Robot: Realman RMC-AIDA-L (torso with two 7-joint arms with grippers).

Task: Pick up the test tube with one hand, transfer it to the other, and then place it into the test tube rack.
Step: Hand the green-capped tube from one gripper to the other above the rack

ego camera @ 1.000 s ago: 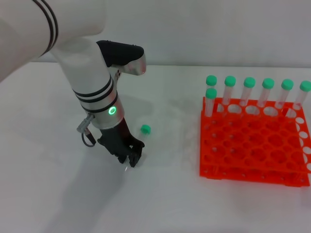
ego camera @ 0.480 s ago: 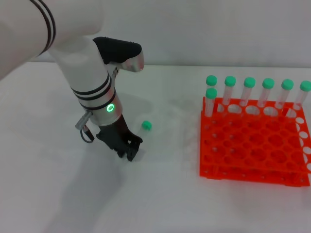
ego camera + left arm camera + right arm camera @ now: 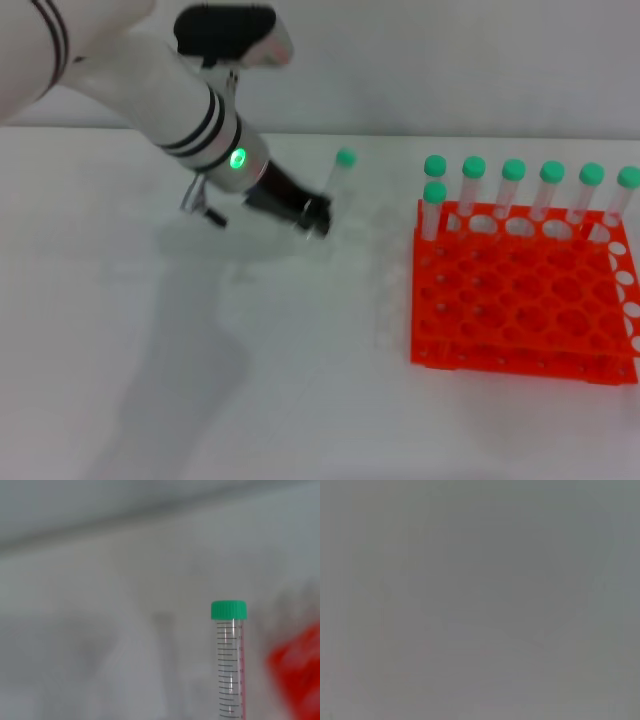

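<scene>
My left gripper (image 3: pixel 318 216), black on a silver-white arm with a green light, is shut on the lower end of the test tube (image 3: pixel 338 178). It holds the tube above the table, cap up and tilted toward the rack. The tube's green cap and graduated clear body show in the left wrist view (image 3: pixel 229 660). The orange test tube rack (image 3: pixel 520 300) stands on the table at the right, apart from the tube. My right gripper is out of view; the right wrist view shows only blank grey.
Several green-capped tubes (image 3: pixel 512 190) stand upright in the rack's back row, with one more (image 3: pixel 433 208) at its left just in front. The white table (image 3: pixel 200 380) spreads to the left and front. A pale wall rises behind.
My left gripper has lifted the tube off the table, swinging up and to the right toward the rack. The tube has gone from lying flat to slightly tilted.
</scene>
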